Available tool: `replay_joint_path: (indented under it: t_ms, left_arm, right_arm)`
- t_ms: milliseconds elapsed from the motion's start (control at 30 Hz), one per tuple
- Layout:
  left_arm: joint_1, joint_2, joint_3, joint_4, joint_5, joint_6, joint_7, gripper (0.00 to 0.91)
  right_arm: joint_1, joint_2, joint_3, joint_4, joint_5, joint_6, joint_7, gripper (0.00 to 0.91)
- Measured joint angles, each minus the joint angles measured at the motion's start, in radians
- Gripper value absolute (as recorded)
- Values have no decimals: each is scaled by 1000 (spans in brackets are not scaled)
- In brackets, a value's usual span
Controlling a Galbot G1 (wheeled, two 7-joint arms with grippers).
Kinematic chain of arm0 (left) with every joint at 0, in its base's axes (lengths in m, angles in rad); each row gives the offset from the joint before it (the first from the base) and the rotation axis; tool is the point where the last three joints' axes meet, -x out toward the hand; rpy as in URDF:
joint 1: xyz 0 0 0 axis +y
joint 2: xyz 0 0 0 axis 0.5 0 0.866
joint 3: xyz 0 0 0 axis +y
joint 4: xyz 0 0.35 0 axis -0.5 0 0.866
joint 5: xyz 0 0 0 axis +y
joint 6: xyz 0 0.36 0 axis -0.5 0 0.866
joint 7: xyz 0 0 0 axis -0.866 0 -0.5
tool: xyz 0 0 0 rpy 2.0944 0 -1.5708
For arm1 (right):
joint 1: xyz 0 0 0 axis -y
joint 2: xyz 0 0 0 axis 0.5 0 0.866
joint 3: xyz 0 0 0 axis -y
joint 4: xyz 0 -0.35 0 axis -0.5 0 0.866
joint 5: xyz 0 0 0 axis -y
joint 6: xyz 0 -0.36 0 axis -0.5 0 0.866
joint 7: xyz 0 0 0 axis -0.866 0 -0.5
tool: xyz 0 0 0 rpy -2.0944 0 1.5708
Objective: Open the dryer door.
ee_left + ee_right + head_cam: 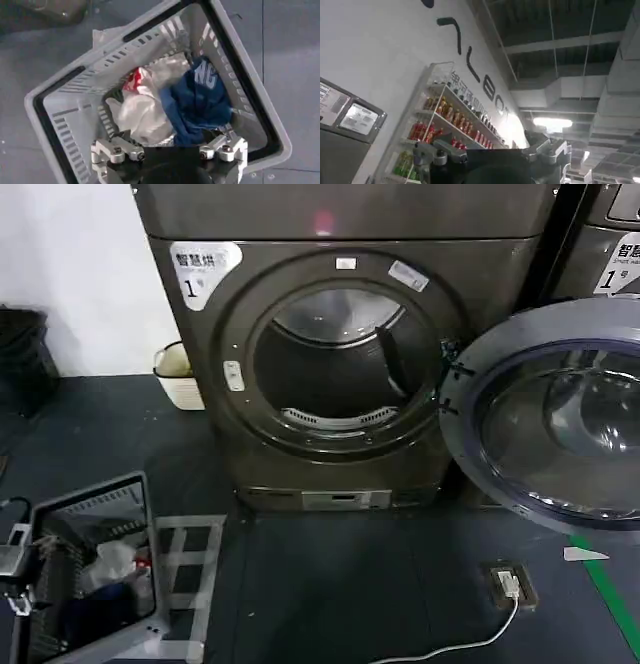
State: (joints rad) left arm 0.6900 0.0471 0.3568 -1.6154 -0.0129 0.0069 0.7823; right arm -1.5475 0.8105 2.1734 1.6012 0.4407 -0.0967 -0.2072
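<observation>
The dryer (480, 274) stands ahead, dark grey-brown, with a white "1" sticker (205, 269) and a pink light (323, 224). Its round drum opening (335, 364) is uncovered. The dryer door (560, 419) hangs swung out to the right on its hinge, grey inner rim and domed glass facing me. My left gripper (170, 150) hovers over a laundry basket, apart from the door, and a bit of it shows at the head view's left edge (15, 549). My right gripper (492, 155) points up toward a wall and ceiling, touching nothing.
The grey laundry basket (60, 504) sits on the floor at front left, holding white cloth (137, 107) and blue cloth (200, 100). A white bin (178, 374) stands left of the dryer. A second machine (610, 234) is at right. A cable plug (508, 584) lies on the floor.
</observation>
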Motion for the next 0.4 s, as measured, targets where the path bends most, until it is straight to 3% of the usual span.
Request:
replay_joint_path:
  t_ms: [400]
  left_arm:
    - [-4,12,-5,-15,-14,-5,-12,907]
  right_arm:
    - [-15,6,13,6,4,1,-5,907]
